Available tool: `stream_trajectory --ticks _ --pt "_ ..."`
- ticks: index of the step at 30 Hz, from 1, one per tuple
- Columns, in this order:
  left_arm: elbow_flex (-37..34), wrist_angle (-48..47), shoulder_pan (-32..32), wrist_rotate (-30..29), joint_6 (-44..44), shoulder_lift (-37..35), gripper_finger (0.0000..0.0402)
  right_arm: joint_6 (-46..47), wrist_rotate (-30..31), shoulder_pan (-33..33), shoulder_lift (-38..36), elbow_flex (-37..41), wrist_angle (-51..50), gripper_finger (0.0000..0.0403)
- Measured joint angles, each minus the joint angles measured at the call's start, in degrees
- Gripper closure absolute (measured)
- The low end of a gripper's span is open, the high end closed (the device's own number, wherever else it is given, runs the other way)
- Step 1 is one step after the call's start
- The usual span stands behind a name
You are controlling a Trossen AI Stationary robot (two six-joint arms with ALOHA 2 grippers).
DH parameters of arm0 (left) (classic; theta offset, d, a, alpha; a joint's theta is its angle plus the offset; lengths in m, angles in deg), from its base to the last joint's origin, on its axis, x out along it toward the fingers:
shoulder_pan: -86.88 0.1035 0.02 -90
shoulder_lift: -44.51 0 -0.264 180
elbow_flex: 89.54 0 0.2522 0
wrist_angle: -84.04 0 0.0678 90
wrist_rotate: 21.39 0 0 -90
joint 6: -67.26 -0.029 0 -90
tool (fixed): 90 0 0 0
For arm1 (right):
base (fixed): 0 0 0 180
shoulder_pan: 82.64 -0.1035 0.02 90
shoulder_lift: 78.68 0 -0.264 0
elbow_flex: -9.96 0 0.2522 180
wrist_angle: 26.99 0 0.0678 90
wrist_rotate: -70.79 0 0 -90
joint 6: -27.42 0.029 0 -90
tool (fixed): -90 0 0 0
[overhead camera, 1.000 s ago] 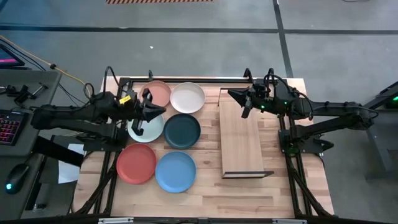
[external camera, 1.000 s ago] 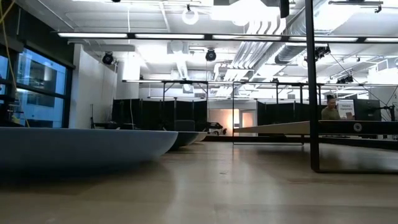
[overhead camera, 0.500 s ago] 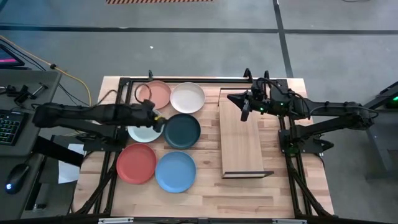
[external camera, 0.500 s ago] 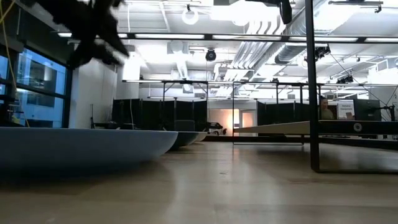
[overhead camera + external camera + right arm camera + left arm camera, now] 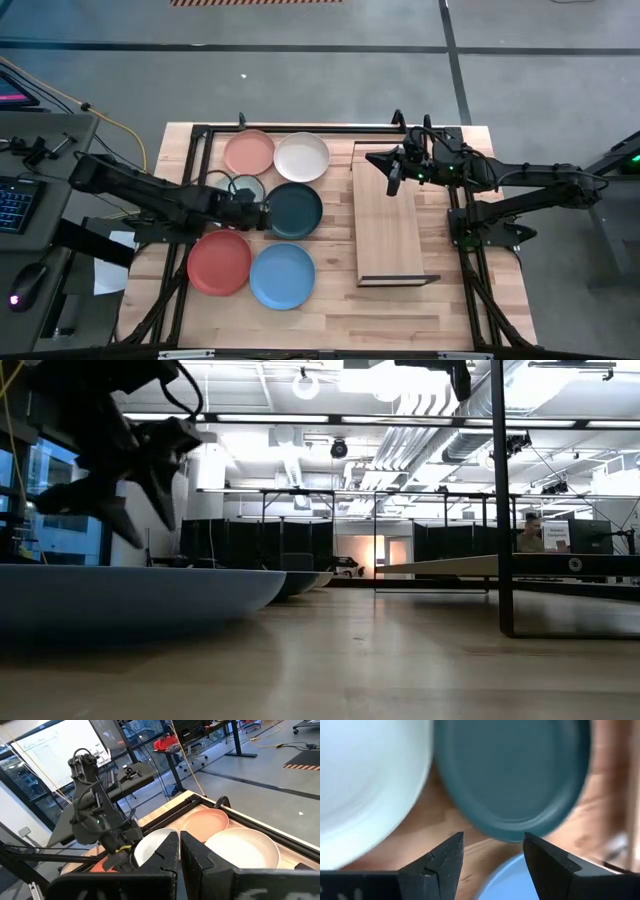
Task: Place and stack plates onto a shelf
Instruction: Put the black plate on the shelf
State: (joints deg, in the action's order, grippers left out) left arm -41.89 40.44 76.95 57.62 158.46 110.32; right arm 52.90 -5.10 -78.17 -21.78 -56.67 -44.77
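Six plates lie flat on the wooden table: salmon pink [image 5: 249, 152], white [image 5: 301, 157], pale mint [image 5: 238, 190] partly under my left arm, dark teal [image 5: 295, 210], coral red [image 5: 220, 262] and blue [image 5: 282, 275]. The shelf [image 5: 388, 225] stands to their right with nothing on it. My left gripper [image 5: 492, 840] is open, low over the table beside the teal plate's left rim [image 5: 510, 832], between the mint plate [image 5: 370, 785] and the blue plate [image 5: 505, 880], touching nothing. My right gripper [image 5: 392, 172] hangs shut above the shelf's far end.
A black metal frame [image 5: 300, 128] runs along the table's far edge and sides. The shelf's black end frame [image 5: 503, 510] rises at its near end. In the room beyond, a person [image 5: 533, 535] sits at a desk. Bare tabletop lies near the front edge [image 5: 330, 320].
My left gripper has gone down and toward the table's near edge, from above the mint plate to the teal plate's left rim, coming into the low view. It has opened on the way. The plates have kept still, and my right arm has dipped slightly.
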Motion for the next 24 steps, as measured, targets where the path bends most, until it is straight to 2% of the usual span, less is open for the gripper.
stream_trajectory --ticks 5,11,20,24 --pt "0.0 0.16 -1.45 -2.47 5.22 4.52 0.0208 -0.01 1.4 0.0 0.0 0.08 -0.09 0.0403" --pt "0.0 0.66 0.62 -2.68 6.83 9.91 0.0208 -0.02 2.41 0.0 0.02 0.13 -0.51 0.0403" --pt "0.02 7.5 2.7 -3.04 6.23 12.79 0.0209 0.0 2.43 0.0 0.02 0.17 -0.51 0.0403" --pt "0.02 7.23 3.46 -3.12 6.18 13.71 0.0231 0.0 2.43 0.0 0.02 0.17 -0.51 0.0403"
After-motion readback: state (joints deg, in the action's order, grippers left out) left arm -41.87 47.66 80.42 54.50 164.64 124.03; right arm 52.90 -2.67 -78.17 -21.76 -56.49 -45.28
